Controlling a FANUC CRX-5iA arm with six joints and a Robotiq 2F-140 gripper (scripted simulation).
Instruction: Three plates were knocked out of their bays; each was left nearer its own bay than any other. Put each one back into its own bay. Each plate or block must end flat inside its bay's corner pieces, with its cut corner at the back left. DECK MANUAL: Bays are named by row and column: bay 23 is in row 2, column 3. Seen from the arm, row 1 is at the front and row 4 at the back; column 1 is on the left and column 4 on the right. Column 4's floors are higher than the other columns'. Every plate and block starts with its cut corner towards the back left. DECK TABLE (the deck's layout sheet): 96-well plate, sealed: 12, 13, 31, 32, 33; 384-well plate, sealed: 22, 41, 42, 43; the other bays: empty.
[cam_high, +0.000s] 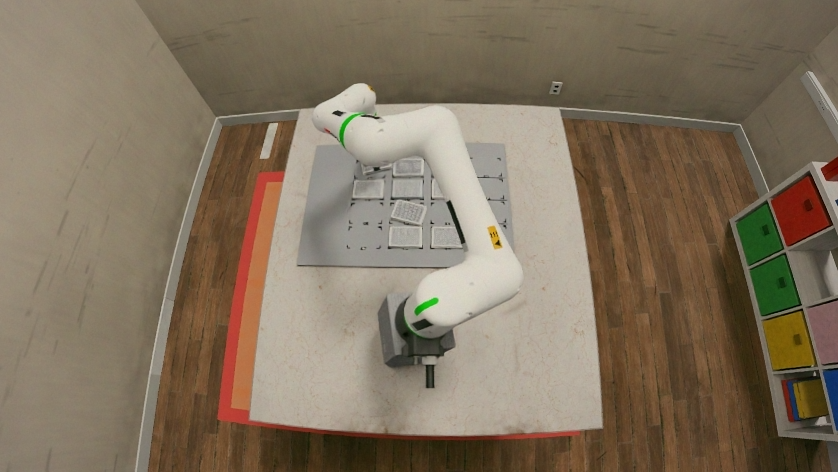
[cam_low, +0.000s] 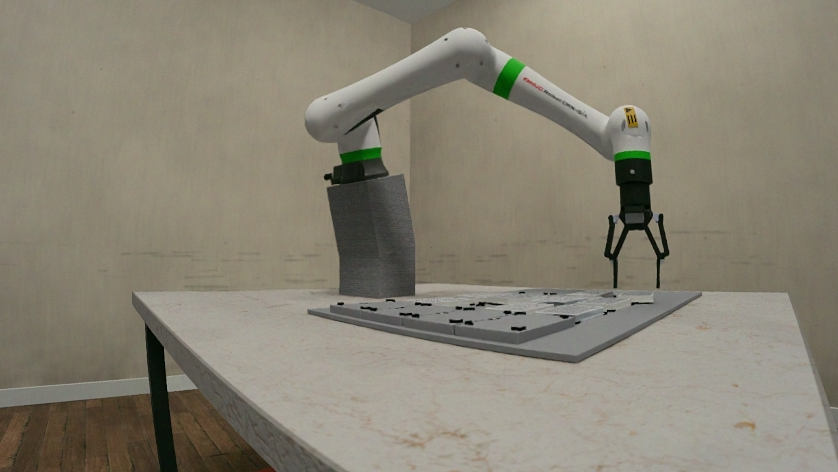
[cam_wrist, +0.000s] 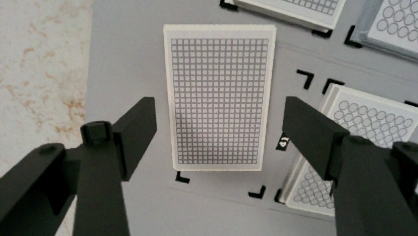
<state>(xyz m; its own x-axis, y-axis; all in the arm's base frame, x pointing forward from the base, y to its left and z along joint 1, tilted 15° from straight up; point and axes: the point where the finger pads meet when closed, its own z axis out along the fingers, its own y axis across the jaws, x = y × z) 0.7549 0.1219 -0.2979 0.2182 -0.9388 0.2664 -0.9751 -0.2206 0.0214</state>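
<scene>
A sealed 384-well plate (cam_wrist: 220, 95) (cam_low: 636, 297) lies flat on the grey deck (cam_wrist: 125, 50) (cam_high: 328, 234) (cam_low: 586, 345) at its back left. It sits shifted out of the black corner pieces of the bay marked 41, which show beside its end in the wrist view. My gripper (cam_wrist: 220, 113) (cam_low: 636, 285) is open and empty. It hangs straight above this plate, with one finger on each long side and the tips just above the deck. Another 384-well plate (cam_high: 408, 211) lies skewed near bay 22. The arm hides column 3's rear bays in the overhead view.
Sealed 96-well plates sit in bays beside the gripper (cam_wrist: 370, 120) (cam_high: 368, 188) and in the front row (cam_high: 405, 236) (cam_high: 446, 236). Another 384-well plate (cam_high: 408, 167) sits one bay to the right. The marble table edge (cam_wrist: 35, 75) lies left of the deck. The arm's base (cam_high: 410, 340) stands at the front.
</scene>
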